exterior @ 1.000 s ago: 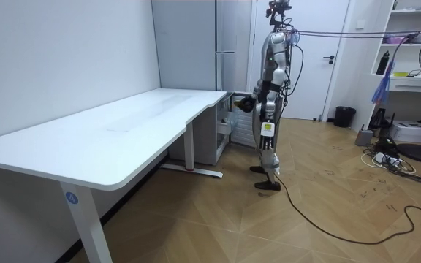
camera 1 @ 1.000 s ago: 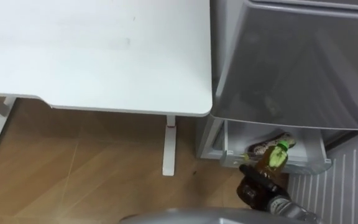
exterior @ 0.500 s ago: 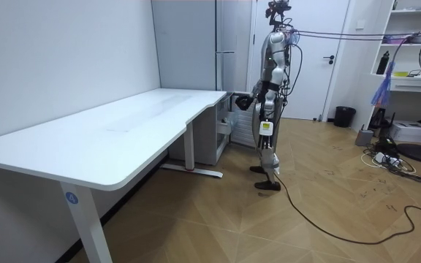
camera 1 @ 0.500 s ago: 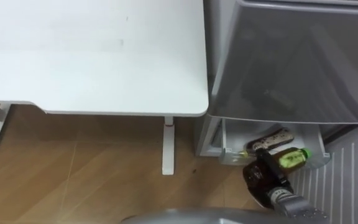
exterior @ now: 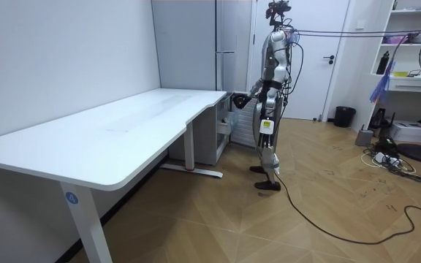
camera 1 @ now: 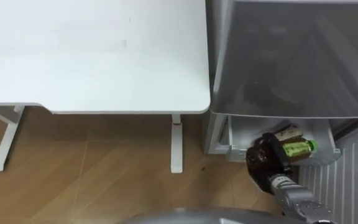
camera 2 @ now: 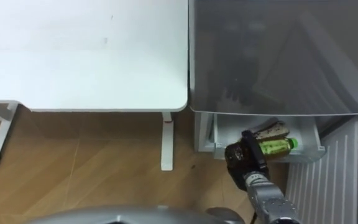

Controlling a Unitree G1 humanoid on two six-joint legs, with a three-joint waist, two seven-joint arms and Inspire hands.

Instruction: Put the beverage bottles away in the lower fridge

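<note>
Wood-pattern floor (camera 1: 104, 174) lies under a white desk (camera 1: 92, 56), which butts against the left side of a grey fridge (camera 1: 291, 56). In the room view the robot stands upright at the fridge (exterior: 196, 44), just past the far end of the desk (exterior: 108, 131), with one arm reaching forward and down to the lower compartment. At the base of the fridge, a pale drawer (camera 1: 331, 151) stands pulled out. The right robot hand (camera 1: 263, 160) enters from the lower right and sits at the front left part of this drawer. Its dark fingers (camera 1: 271, 144) are curled round the base end of a bottle (camera 1: 296, 149). The bottle is held on its side over the drawer and extends to the right of the robot hand, with its green cap pointing away from the palm. The bottle carries a green label and an amber-toned content. Just beyond the robot hand, touching or very close to the far side of the bottle, lies a second item that appears to be a tan packet (camera 1: 289, 132); its exact type cannot be determined. To the right of the robot hand, past the drawer, a white ribbed panel (camera 1: 344, 186) runs down to the lower edge. The desk top lies well apart to the left of the robot hand.
</note>
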